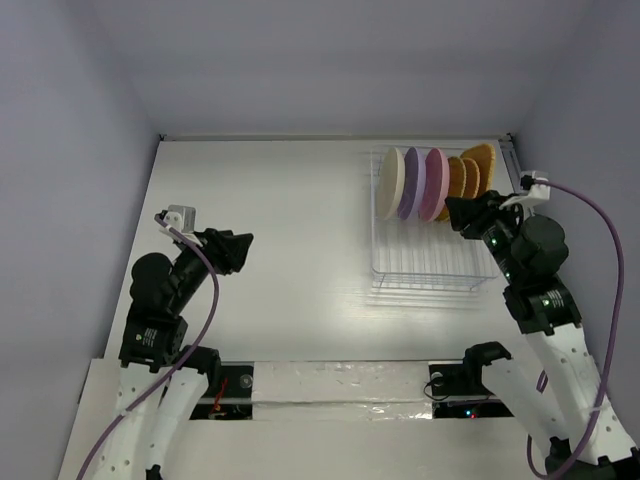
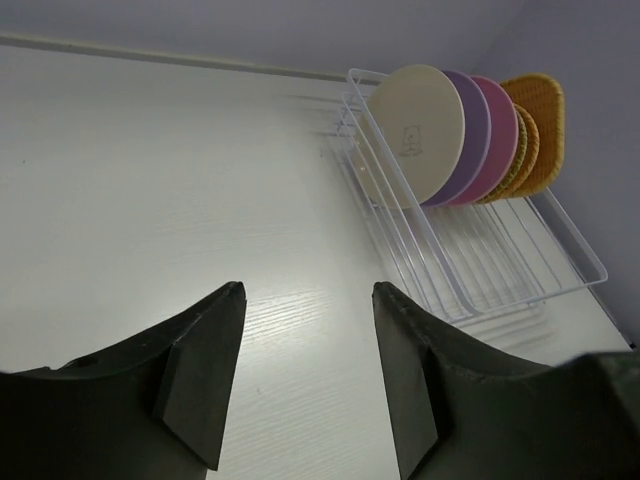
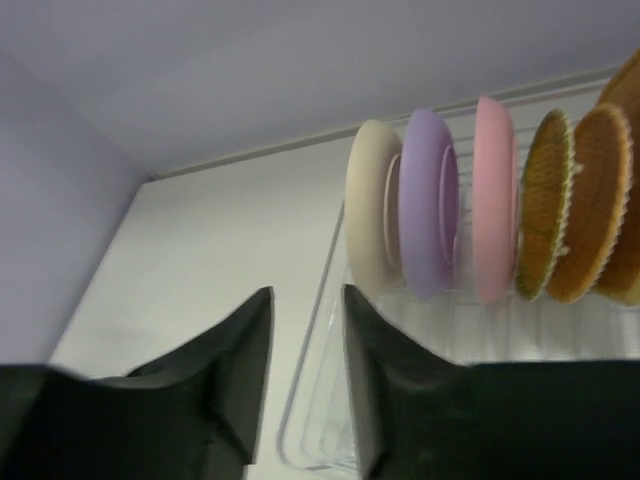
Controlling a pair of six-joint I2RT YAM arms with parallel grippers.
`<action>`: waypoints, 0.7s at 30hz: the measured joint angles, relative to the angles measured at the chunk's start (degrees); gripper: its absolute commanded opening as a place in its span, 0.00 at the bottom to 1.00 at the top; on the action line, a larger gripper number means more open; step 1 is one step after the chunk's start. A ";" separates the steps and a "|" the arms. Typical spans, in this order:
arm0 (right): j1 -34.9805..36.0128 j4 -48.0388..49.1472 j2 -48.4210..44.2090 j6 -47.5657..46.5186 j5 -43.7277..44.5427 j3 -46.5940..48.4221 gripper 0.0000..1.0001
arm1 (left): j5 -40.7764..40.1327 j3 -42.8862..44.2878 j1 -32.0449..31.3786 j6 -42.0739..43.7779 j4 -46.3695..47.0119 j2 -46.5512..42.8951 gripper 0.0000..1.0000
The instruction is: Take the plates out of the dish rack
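A: Handling the plates [image 1: 432, 183]: what applies?
B: Judged rigid and smooth, but the three orange ones woven and unlikely to break. Pinch each at its exposed upper rim. Six stand on edge in the far half of the dish rack [image 1: 430, 268], at the bench's far right corner. Its near slots hold nothing.
A: Jaws?
B: Left gripper [image 2: 308, 300] parted wide, right gripper [image 3: 305, 298] parted narrowly. Both grasp nothing.

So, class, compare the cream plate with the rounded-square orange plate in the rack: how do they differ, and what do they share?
Shape: the cream plate is round; the square orange plate has rounded corners. Surface: the cream plate looks smooth, the square orange plate woven. Place: the cream plate stands at the row's left end, the square orange plate at its right end. Both stand on edge in the dish rack.
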 measured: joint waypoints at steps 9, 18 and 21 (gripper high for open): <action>4.59 -1.05 9.64 -0.61 0.04 5.44 0.01 | -1.36 -0.11 0.22 -1.03 0.24 -2.14 0.00; 12.26 -6.78 24.98 -4.90 14.84 17.03 0.23 | -6.08 -0.13 0.22 -2.12 -0.52 -1.51 0.00; 12.28 -9.18 30.29 -6.38 19.23 20.44 0.50 | -7.26 -0.13 0.22 -2.38 -0.96 -1.01 0.15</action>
